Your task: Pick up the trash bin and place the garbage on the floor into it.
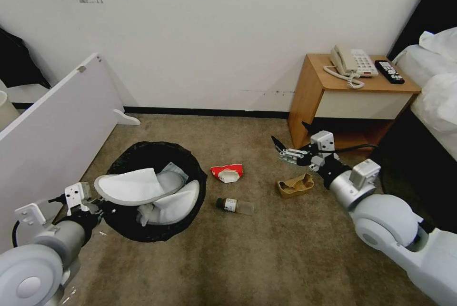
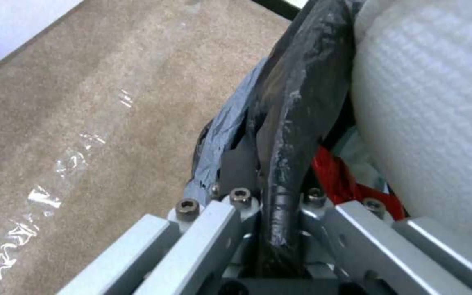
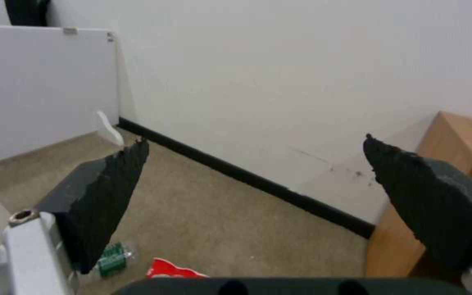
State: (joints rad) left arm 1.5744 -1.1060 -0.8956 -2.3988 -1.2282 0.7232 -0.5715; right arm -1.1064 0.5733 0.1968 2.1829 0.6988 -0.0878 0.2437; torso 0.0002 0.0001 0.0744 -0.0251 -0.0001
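Note:
The trash bin (image 1: 143, 149), lined with a black bag, is at the left on the floor (image 1: 266, 249), its mouth tilted toward me. My left gripper (image 1: 90, 201) is shut on its near rim; the left wrist view shows the left gripper (image 2: 271, 192) pinching the bag-covered bin rim (image 2: 285, 123). One white slipper lies across the bin's mouth, with a slipper (image 2: 427, 123) and a red wrapper (image 2: 334, 176) inside. A red-and-white crumpled wrapper (image 1: 227, 172), a small bottle (image 1: 234, 205) and a brown paper bag (image 1: 296, 185) lie on the carpet. My right gripper (image 1: 290, 137) (image 3: 255, 139) hovers open above and behind the paper bag.
A white board (image 1: 52, 125) leans at the left beside the bin. A wooden nightstand (image 1: 352, 101) with a phone and a remote stands against the wall right behind the right gripper. A bed (image 1: 438, 87) runs along the right. Clear plastic scraps (image 2: 45, 196) lie on the carpet.

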